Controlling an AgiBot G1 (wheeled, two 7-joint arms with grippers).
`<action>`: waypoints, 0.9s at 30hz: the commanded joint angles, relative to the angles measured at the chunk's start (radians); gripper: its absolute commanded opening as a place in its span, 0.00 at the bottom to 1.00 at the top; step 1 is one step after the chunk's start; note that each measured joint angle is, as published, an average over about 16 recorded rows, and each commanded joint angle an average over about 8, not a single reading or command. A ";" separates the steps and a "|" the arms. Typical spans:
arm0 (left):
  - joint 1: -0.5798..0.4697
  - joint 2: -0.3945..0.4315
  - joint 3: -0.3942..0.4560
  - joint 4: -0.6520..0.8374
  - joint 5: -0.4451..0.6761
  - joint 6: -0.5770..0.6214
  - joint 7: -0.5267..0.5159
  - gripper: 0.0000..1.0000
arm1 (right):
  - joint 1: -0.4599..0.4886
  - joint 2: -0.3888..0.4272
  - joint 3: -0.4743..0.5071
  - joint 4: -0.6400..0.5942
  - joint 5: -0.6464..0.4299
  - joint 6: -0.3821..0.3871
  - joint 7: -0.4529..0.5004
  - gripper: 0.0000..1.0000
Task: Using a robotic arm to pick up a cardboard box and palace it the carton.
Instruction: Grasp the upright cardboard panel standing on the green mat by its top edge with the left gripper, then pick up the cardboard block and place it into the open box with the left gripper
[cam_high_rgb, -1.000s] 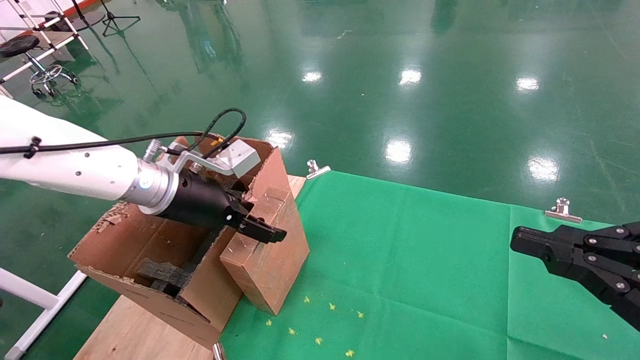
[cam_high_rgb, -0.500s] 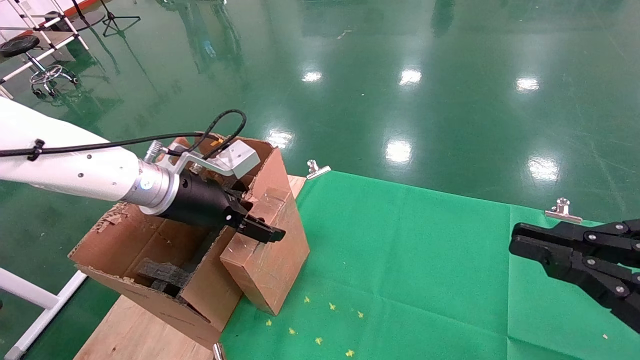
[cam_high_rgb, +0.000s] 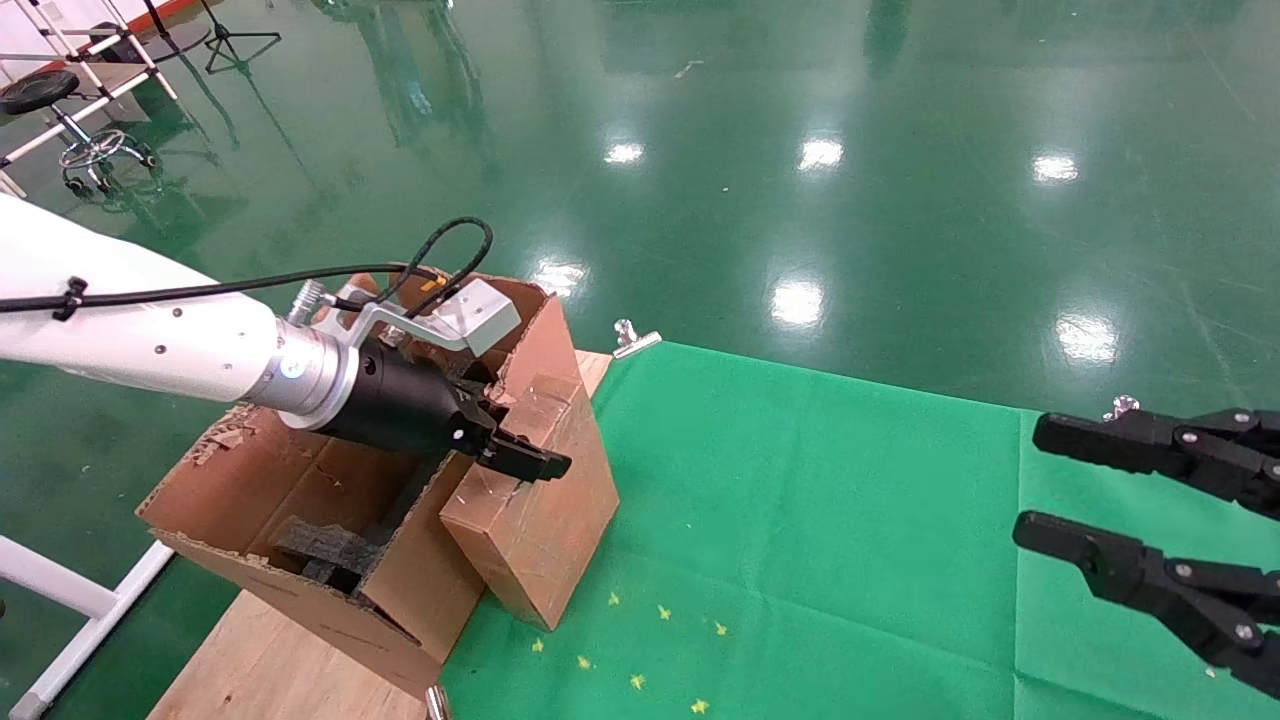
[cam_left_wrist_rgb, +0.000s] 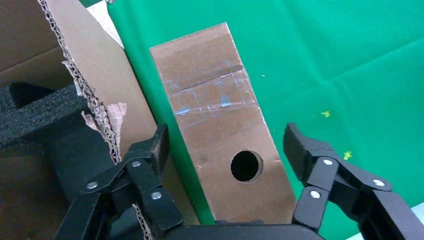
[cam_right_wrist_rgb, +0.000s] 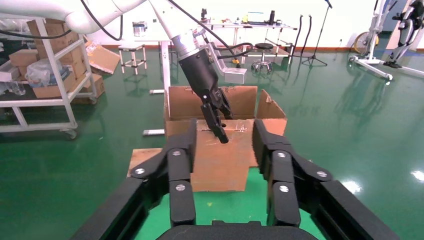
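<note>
The cardboard box is small, brown and taped, with a round hole in its top. It stands upright on the green cloth, close to the carton. The robotic arm's left gripper is open and straddles the box's top end. In the left wrist view the left gripper has one finger between the carton flap and the cardboard box, and the other over the cloth. Neither pad touches the box. Black foam lies inside the carton. My right gripper is open and empty at the far right.
The green cloth is held by metal clips on a wooden board. Yellow specks lie near the front edge. A stool and racks stand far left on the glossy green floor. The right wrist view shows the box ahead.
My right gripper's jaws have spread from nearly shut to partly open. The left gripper and the cardboard box have stayed in place.
</note>
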 joint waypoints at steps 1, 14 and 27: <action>0.000 0.000 0.000 0.000 0.000 0.000 0.000 0.00 | 0.000 0.000 0.000 0.000 0.000 0.000 0.000 1.00; -0.002 0.001 -0.001 0.006 -0.002 0.000 0.001 0.00 | 0.000 0.000 0.000 0.000 0.000 0.000 0.000 1.00; -0.168 -0.005 -0.096 0.219 -0.176 0.065 0.106 0.00 | 0.000 0.000 0.000 0.000 0.000 0.000 0.000 1.00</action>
